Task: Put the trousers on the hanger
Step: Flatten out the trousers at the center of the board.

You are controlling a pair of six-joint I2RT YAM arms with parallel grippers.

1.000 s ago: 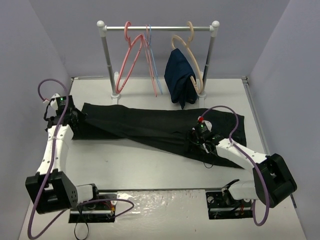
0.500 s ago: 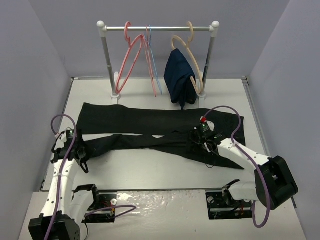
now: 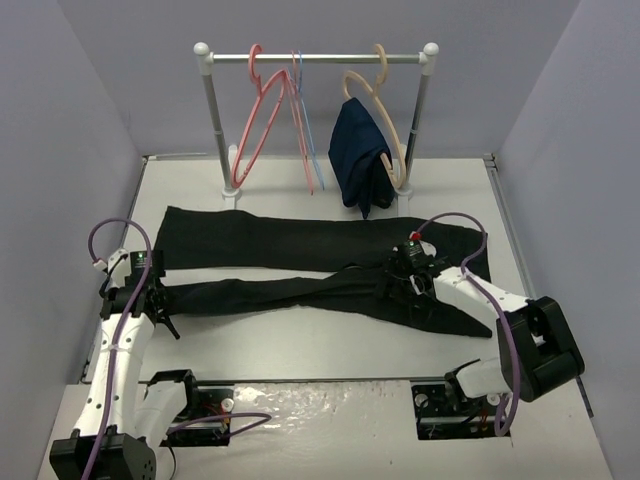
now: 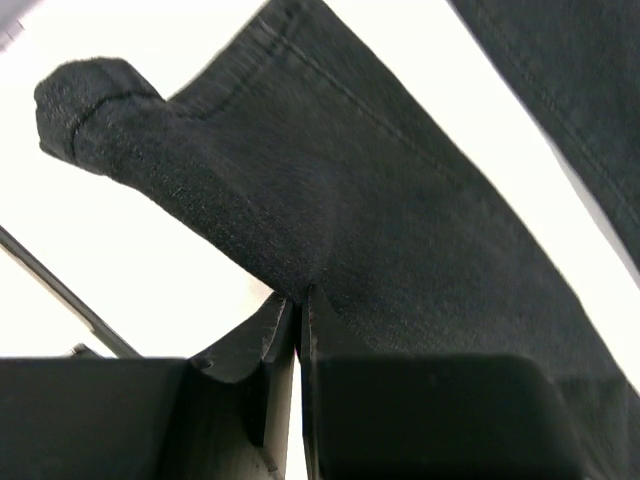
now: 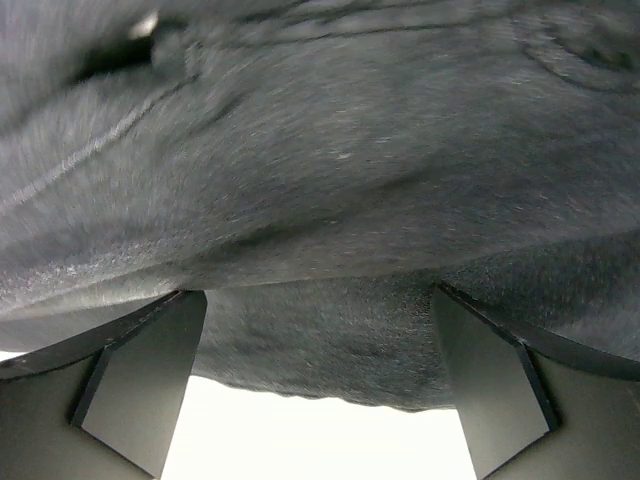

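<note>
Left end effector dragged trousers leg nearer

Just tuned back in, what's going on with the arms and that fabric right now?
The left hand is shut on the end of one leg of the black trousers, near the left side of the table. The right hand is open, low over the trousers' other end. The trousers lie spread across the table. The pink hanger hangs on the rail with nothing on it.
</note>
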